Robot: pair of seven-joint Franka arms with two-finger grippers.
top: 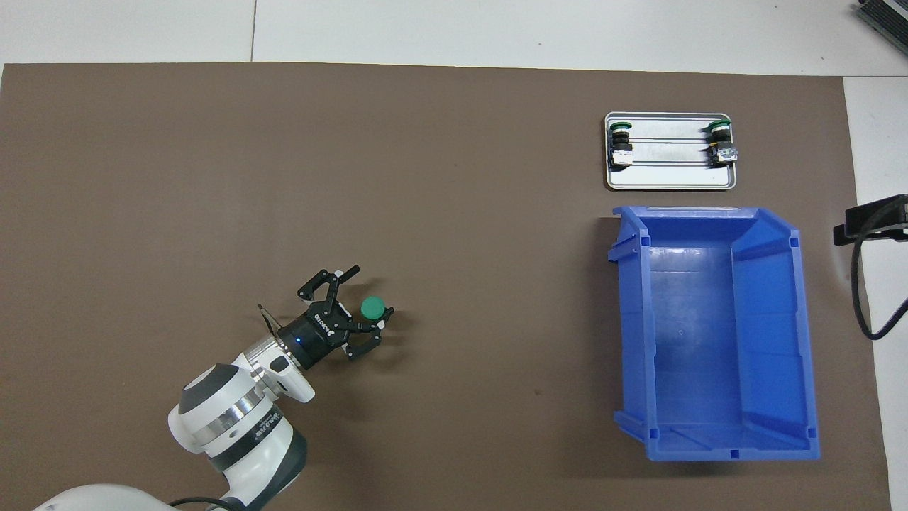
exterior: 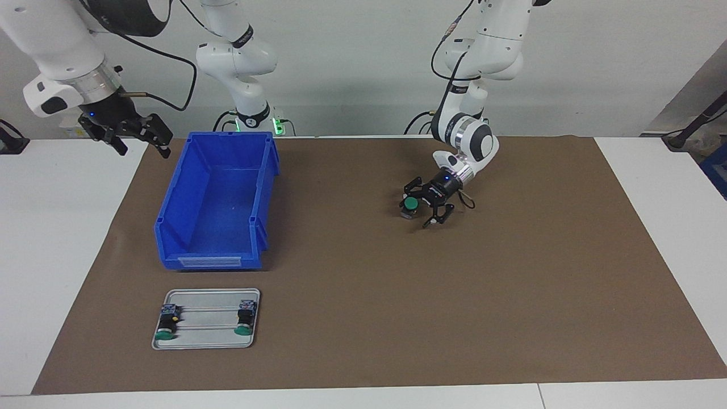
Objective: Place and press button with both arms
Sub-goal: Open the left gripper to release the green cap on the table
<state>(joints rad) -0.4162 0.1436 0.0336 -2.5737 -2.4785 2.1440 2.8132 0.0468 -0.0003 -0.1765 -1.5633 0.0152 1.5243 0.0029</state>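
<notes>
Button (exterior: 409, 205) upright on brown mat, green cap up, between spread fingers of left hand (exterior: 425, 206) (no pinch visible). Right hand (exterior: 138, 138) spread, waiting up beside blue bin (exterior: 170, 227). Prob. light, rigid, top-heavy: hold black body, not cap.

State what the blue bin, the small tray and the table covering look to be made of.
Blue bin: probably moulded plastic, with an even colour, a slight gloss and ribbed walls. Small tray: seemingly metal, silvery grey with a dull sheen and a rolled rim. Table covering: a matte brown sheet, maybe paper or felt; which one is unclear.
</notes>
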